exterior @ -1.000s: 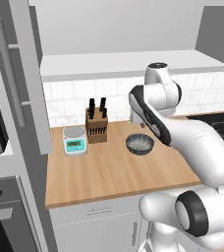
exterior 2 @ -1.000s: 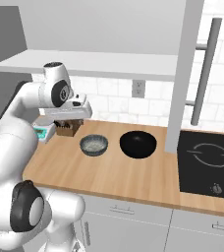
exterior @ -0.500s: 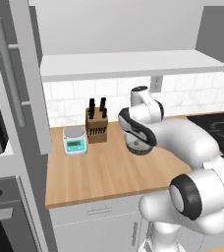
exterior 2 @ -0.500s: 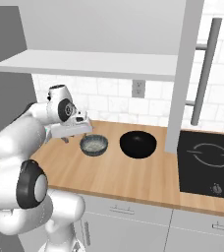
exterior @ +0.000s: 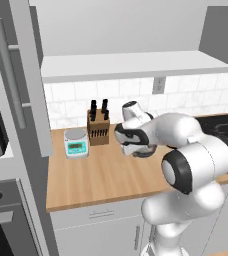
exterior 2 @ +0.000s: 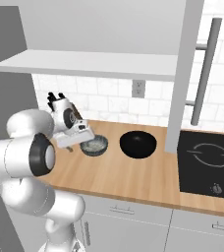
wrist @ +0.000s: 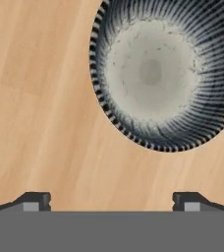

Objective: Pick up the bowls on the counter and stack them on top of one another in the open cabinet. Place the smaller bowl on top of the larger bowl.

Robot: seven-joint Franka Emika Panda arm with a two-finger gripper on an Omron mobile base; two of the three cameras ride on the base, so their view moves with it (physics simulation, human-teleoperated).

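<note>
On the wooden surface (exterior 2: 133,172) my arm has swung lower than a second ago, and I've got the hand (wrist: 109,201) over bare counter beside the smaller speckled bowl (exterior 2: 94,145), fingertips (wrist: 35,201) spread apart; the larger black bowl (exterior 2: 138,144) sits just beside it, unmoved

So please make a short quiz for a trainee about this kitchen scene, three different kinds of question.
1. True or false: the small bowl already sits inside the large bowl.
2. The claw is: A) open over bare counter beside the small bowl, B) shut on it.
3. What stands left of the knife block in the left base view?

Key: 1 false, they stand apart. 2 A. 3 the kitchen scale.
</note>
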